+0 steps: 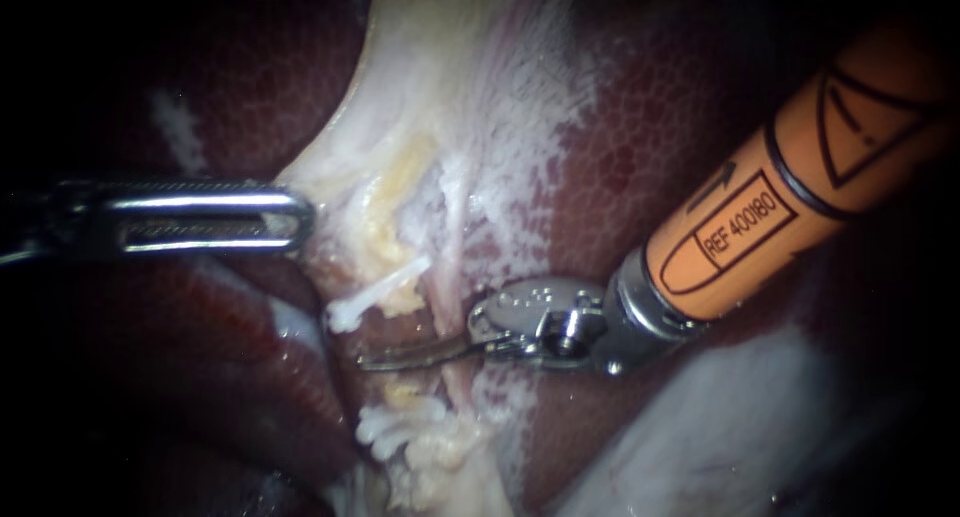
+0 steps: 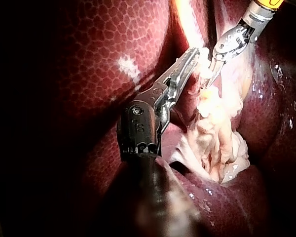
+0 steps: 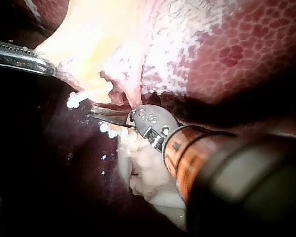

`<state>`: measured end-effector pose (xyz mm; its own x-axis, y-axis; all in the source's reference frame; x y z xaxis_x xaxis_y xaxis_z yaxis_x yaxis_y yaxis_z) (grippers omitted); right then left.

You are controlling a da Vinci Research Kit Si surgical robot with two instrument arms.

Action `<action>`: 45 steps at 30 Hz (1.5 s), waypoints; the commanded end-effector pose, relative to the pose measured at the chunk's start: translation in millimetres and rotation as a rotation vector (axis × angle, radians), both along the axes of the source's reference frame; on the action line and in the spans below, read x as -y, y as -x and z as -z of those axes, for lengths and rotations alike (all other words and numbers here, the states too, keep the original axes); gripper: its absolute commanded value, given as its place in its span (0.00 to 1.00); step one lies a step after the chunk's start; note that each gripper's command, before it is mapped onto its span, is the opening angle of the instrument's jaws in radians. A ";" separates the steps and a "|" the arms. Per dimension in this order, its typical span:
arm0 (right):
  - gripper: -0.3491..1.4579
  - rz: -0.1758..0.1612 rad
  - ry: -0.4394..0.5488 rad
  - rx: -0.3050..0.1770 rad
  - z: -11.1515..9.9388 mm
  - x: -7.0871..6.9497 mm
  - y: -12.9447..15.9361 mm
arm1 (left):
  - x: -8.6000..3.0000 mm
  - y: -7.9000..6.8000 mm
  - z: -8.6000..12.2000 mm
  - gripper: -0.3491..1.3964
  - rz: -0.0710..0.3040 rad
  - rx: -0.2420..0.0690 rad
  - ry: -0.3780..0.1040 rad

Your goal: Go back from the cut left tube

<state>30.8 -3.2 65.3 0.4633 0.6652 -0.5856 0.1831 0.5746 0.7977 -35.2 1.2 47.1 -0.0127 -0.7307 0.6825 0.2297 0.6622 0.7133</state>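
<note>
Jaws shut, right instrument (image 1: 385, 358) | between cut tube (image 1: 385, 289) ends

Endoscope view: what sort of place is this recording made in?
Probably a surgical field, seen close up. The mottled dark red liver and pale tissue fill the view, and the left instrument and right instrument, both slender with small metal tips, work beside a cut tube.

My left silver slotted-steel instrument (image 1: 296, 217) lies level, its claw clamped on pale tissue (image 1: 340, 167); my right orange-sleeved instrument (image 1: 385, 359) slants in, slim claw closed.
</note>
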 end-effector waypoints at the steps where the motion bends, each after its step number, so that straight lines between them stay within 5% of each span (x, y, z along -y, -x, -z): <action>1: 0.00 0.000 0.000 0.000 0.0 0.0 0.0 | 0.0 0.0 0.0 0.00 0.000 0.000 0.000; 14: 0.00 -0.007 -0.003 -0.006 0.1 -0.4 0.2 | 0.0 0.0 0.0 0.00 0.000 0.000 0.000; 19: 0.34 -0.017 -0.010 -0.021 0.2 -0.7 0.3 | 0.0 0.0 0.0 0.00 0.000 0.000 0.000; 25: 0.46 -0.022 -0.012 -0.028 0.2 -0.7 0.3 | 0.0 0.0 0.0 0.00 0.000 0.000 0.000; 45: 0.46 -0.014 0.005 -0.048 0.6 -0.7 1.8 | 0.0 -0.1 -0.1 0.00 -0.001 0.001 0.000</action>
